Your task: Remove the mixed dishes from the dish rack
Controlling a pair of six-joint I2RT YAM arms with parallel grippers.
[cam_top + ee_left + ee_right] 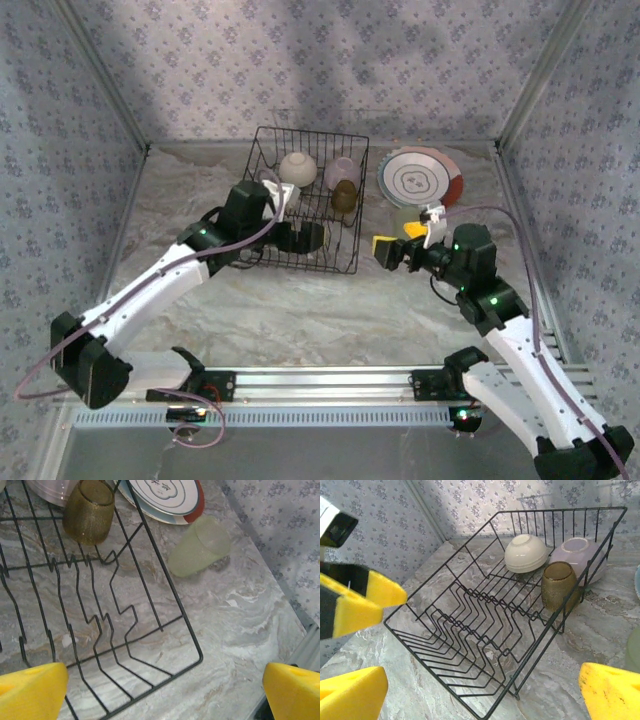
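Amber cup (344, 196), cream bowl (297, 166) and lavender bowl (343, 170) sit at the far end of the dish rack (310, 140), beyond the left pincer (298, 237), wide open and empty over its near end, while the right pincer (397, 240), also open and empty, hangs outside its right wall.

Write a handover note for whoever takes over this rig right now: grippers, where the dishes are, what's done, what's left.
Left gripper: open, empty, over the near right corner of the rack.
Right gripper: open, empty, just right of the rack.
In the rack, at the far end: cream bowl, lavender bowl, amber cup.
Out on the table: stacked plates right of the rack, pale cup just in front of them.
Done: plates and pale cup unloaded.
Left: both bowls and the amber cup.
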